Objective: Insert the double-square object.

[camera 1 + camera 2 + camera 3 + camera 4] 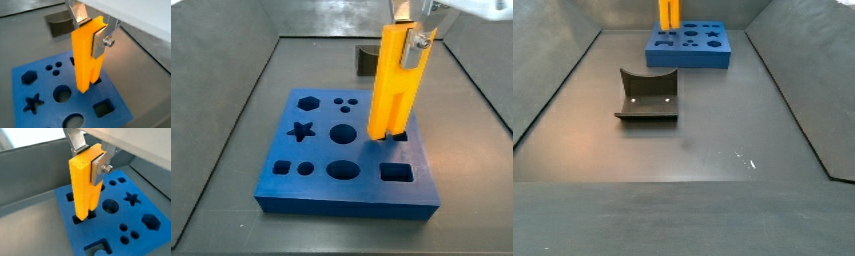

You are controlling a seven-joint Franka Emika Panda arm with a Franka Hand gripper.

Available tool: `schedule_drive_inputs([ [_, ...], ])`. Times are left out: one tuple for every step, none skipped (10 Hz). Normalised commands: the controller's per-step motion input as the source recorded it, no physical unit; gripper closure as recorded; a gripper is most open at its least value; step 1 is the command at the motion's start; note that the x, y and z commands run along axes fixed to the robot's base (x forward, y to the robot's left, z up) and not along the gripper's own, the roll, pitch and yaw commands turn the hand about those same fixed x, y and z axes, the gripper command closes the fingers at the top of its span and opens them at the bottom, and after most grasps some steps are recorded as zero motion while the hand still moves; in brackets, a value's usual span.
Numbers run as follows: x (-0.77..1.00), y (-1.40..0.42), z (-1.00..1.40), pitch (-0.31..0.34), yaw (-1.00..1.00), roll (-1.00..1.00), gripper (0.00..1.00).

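In both wrist views the gripper [93, 24] [93, 152] pinches the top of the double-square object [87, 57] [85, 185], upright, lower end at a cutout in the blue board [40, 95] [143, 235]. In a side view, the prongs meet a slot near the board [305, 180] edge. In a side view, the fixture [647, 97] stands apart from the board [700, 52], nearer the camera.
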Motion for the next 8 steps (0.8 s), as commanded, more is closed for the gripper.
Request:
schedule_drive_inputs([
  [0.07, -0.03, 0.00, 0.000, -0.98, -0.02, 1.00],
  [0.09, -0.03, 0.00, 0.000, -0.96, 0.00, 1.00],
  [0.12, -0.02, -0.02, 0.000, -0.93, 0.00, 1.00],
  [0.17, -0.03, -0.07, 0.000, -0.90, 0.00, 1.00],
  [0.21, -0.03, -0.11, 0.000, -0.85, 0.00, 1.00],
  [0.30, -0.04, -0.14, 0.000, -0.77, 0.01, 1.00],
  [0.17, -0.11, 0.00, 0.064, -0.18, 0.08, 1.00],
  [0.00, 0.00, 0.00, -0.056, 0.00, 0.00, 1.00],
])
